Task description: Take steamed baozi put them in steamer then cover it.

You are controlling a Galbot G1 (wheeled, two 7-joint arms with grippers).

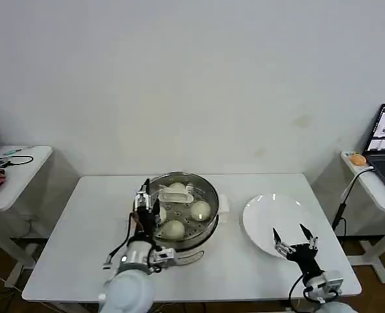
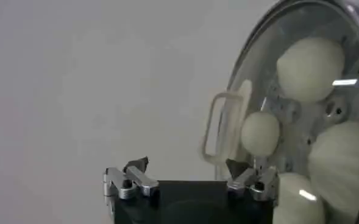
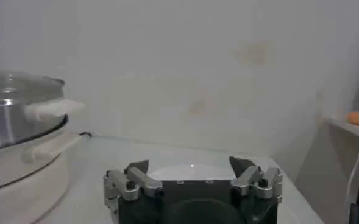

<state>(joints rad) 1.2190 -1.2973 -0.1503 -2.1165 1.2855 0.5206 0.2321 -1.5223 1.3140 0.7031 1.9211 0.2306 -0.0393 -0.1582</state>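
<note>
Left hand [image 1: 147, 203] open beside covered steamer [image 1: 209, 195] — no legible writing.

- Head view: you get three baozi [image 1: 200, 210] plainly through the cover [image 1: 183, 194]; a fourth can't be made out behind its handle and the left gripper [image 1: 147, 197].
- Left wrist view: the picture's edge cuts the steamer [image 2: 350, 115].
- Right wrist view: the plate [image 3: 191, 171] lies mostly behind the right gripper [image 3: 191, 165].

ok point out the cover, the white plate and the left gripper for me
cover [image 1: 179, 193]: head view, on its whitish centre handle
white plate [image 1: 261, 210]: head view, on a bare part of it
left gripper [image 2: 188, 178]: left wrist view, midway between its open fingertips
</note>
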